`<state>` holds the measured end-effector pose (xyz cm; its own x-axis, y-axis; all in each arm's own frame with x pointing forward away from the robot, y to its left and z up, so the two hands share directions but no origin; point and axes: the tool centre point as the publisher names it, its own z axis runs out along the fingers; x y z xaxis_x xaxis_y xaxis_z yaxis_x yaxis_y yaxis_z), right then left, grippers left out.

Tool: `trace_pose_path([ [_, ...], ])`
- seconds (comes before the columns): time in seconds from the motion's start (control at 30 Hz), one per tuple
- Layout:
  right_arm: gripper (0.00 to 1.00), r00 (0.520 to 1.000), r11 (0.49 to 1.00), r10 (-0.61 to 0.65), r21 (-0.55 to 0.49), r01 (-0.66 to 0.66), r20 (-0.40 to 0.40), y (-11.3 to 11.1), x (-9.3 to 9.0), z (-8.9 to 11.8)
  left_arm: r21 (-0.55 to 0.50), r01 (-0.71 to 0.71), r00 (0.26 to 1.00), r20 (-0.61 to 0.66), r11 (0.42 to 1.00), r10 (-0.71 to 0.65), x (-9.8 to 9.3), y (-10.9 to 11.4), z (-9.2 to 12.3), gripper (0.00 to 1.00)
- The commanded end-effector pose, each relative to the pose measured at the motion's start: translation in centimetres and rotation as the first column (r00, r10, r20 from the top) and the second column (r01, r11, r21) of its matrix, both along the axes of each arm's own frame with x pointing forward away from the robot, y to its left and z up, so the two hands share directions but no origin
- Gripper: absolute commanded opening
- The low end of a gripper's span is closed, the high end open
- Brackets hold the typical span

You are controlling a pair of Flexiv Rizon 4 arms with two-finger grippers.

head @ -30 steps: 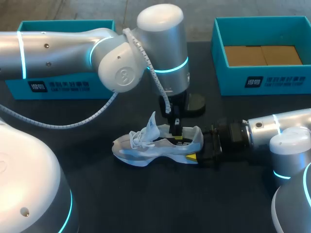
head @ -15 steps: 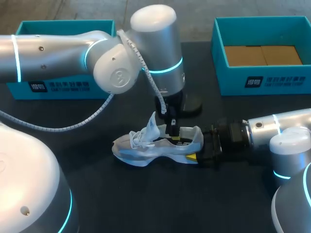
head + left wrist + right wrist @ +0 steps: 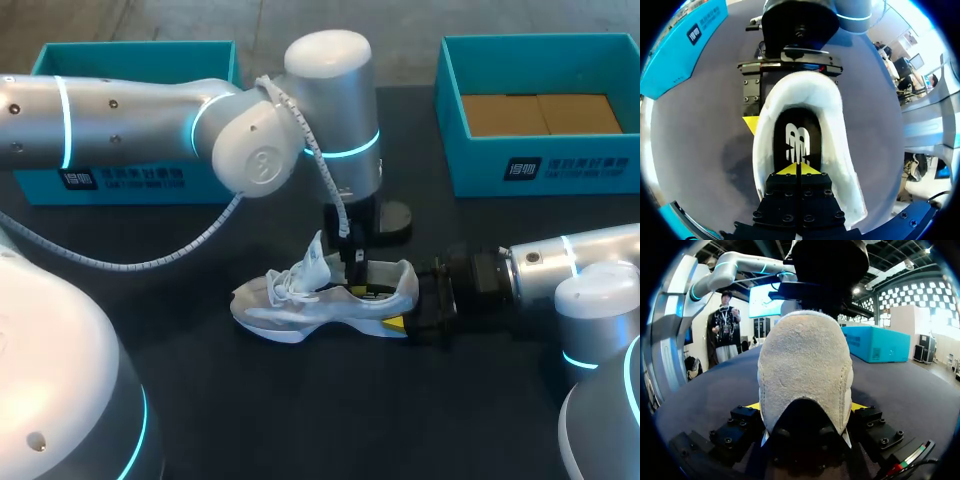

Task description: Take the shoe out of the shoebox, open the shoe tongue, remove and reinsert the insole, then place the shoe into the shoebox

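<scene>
Between the right gripper's (image 3: pixel 805 407) fingers sits the heel of the shoe (image 3: pixel 320 300). One yellow tip is on each side of it, so that gripper is clamped on the shoe and holds it upright on the table, well apart from the shoebox (image 3: pixel 545 165). The left gripper (image 3: pixel 796 170) comes down into the shoe's opening behind the raised tongue (image 3: pixel 315 255). Its fingers are pressed together, with the tips on or just over the insole (image 3: pixel 797 127). I cannot tell whether any of the insole is caught between them.

I judge the step in hand to be the insole work, though whether it is going out or in is unclear, since the insole lies flat in the shoe ahead of the left tips. To lift it, the left fingers should open slightly, get one tip under an edge near the heel, pinch, and peel up and back without pulling the whole shoe. To seat it, they should press along it toward the heel so that no edge curls. In both cases the right clamp must hold the heel firm and level.

Compared with a second ago, the left arm's big wrist housing has swung a little to one side and back, while its fingers have stayed inside the opening. The shoe and the right gripper have hardly shifted.
</scene>
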<state>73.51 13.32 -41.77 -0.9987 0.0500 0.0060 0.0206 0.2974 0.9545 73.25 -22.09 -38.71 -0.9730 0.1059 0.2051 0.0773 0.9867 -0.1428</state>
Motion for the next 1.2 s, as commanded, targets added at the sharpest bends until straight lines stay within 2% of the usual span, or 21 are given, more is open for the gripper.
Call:
trace_pose_path([
  [0.03, 0.00, 1.000, 1.000, 0.000, -0.004, 0.000, -0.001, 0.2, 0.1, -0.2, -0.006, 0.012, 1.000, -0.004, 1.000, -0.012, -0.3, 0.7, -0.4, 0.00],
  [0.3, 0.00, 1.000, 1.000, 0.000, -0.004, 0.000, -0.001, 0.2, 0.1, -0.2, 0.032, 0.048, 0.999, 0.002, 0.998, -0.049, -1.9, 2.7, -1.6, 0.00],
  [0.53, 0.00, 1.000, 1.000, 0.000, -0.004, 0.000, -0.001, 0.2, 0.1, -0.2, 0.036, 0.057, 0.998, -0.013, 0.998, -0.057, -2.3, 4.0, -2.1, 0.00],
  [0.77, 0.00, 1.000, 1.000, 0.000, -0.004, 0.000, -0.001, 0.2, 0.1, -0.2, 0.005, 0.072, 0.997, -0.007, 0.997, -0.072, -2.6, 4.1, -2.5, 0.00],
  [1.13, 0.00, 1.000, 1.000, 0.000, -0.004, 0.000, -0.001, 0.2, 0.1, -0.2, -0.003, 0.066, 0.998, 0.005, 0.998, -0.066, -2.6, 2.7, -2.5, 0.00],
  [1.2, 0.00, 1.000, 1.000, 0.000, -0.004, 0.000, -0.001, 0.2, 0.1, -0.2, -0.007, 0.066, 0.998, 0.009, 0.998, -0.066, -2.6, 2.7, -2.4, 0.13],
])
